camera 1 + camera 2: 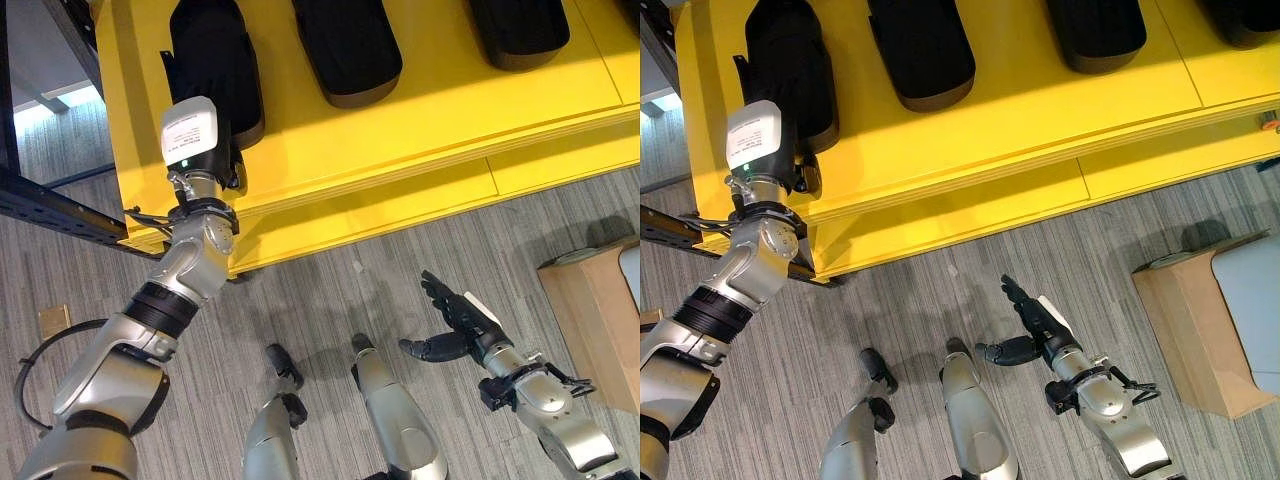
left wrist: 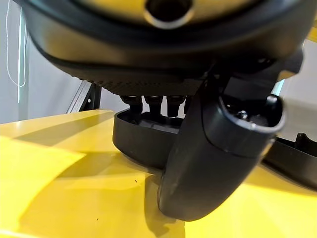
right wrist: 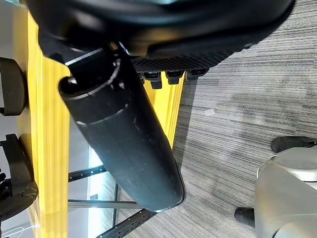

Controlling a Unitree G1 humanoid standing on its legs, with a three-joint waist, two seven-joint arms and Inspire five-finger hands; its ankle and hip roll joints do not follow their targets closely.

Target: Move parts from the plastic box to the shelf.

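Your left hand (image 1: pixel 205 150) is on the yellow shelf (image 1: pixel 420 120) at the leftmost black part (image 1: pixel 215 60); can't tell its grip. Your right hand (image 1: pixel 455 320) hangs open and empty over the carpet (image 1: pixel 330 285), beside a cardboard box (image 1: pixel 590 320).

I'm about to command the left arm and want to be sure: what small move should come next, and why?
Probably draw the left hand back off the yellow shelf. The black part it reaches lies flat on the shelf in line with the others. In the left wrist view the thumb stands outside the part, but I can't tell whether the hand is gripping it. The right hand is open over the floor, holding nothing.
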